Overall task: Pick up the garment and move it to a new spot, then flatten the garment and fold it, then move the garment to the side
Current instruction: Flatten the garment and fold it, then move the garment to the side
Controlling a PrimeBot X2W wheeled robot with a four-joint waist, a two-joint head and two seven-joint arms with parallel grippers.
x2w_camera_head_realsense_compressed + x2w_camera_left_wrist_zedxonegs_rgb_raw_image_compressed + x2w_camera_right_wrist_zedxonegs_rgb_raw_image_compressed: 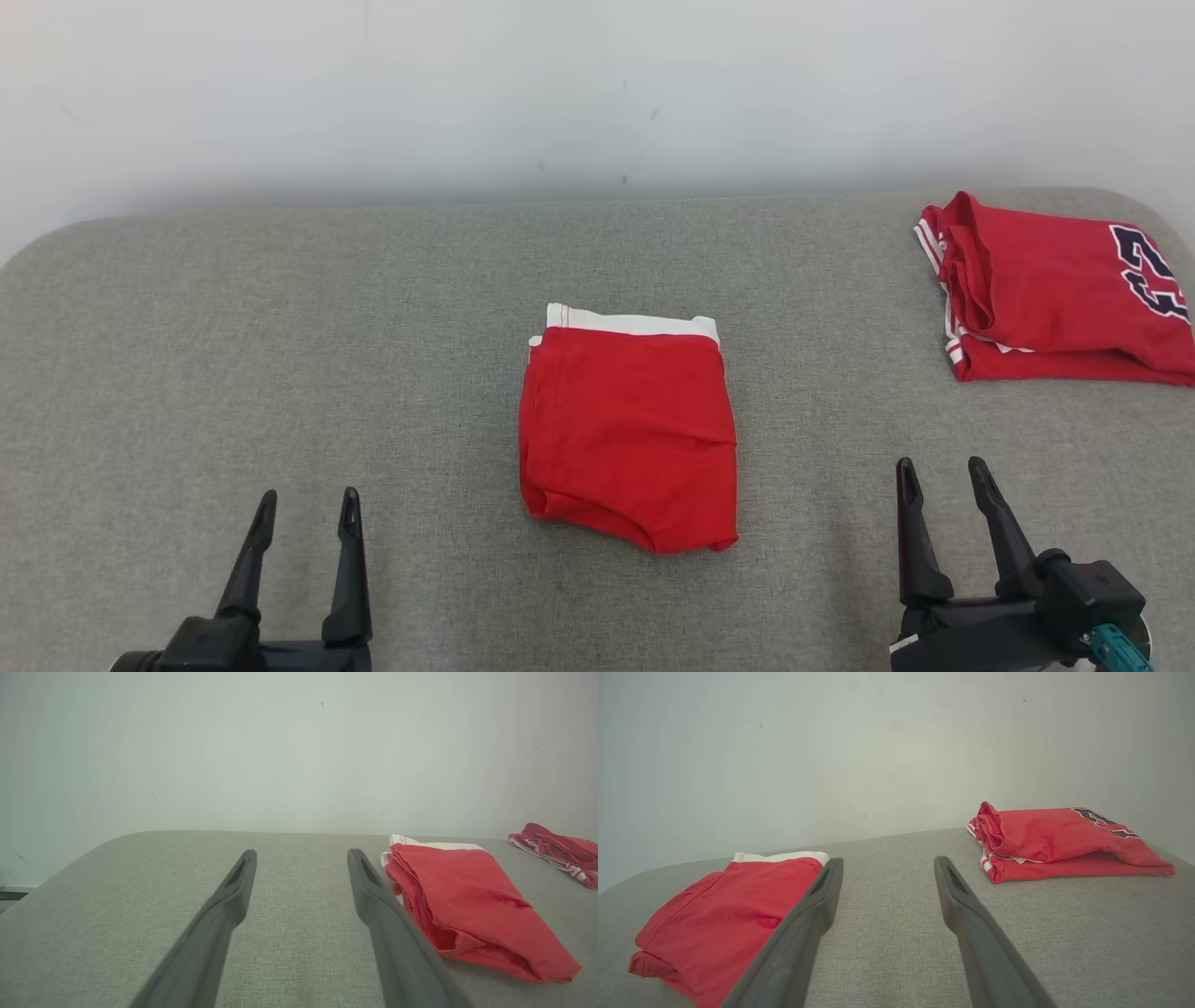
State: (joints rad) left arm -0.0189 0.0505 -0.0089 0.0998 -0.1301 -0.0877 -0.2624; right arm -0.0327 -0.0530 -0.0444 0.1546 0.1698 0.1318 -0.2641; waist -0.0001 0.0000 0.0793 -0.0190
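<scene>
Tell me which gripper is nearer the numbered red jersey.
Right. The right gripper sits just in front of the jersey; the left gripper is far off, past the folded red shorts.

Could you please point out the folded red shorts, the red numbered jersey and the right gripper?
folded red shorts (627,439): head view, middle of the top red panel.
red numbered jersey (1046,299): head view, plain red area left of the number.
right gripper (941,467): head view, midway between its fingertips.

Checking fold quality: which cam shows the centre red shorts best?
Head view: the red shorts lie whole, seen from above, every edge visible. Left wrist view gives a low side angle; right wrist view has a finger hiding part.
</scene>
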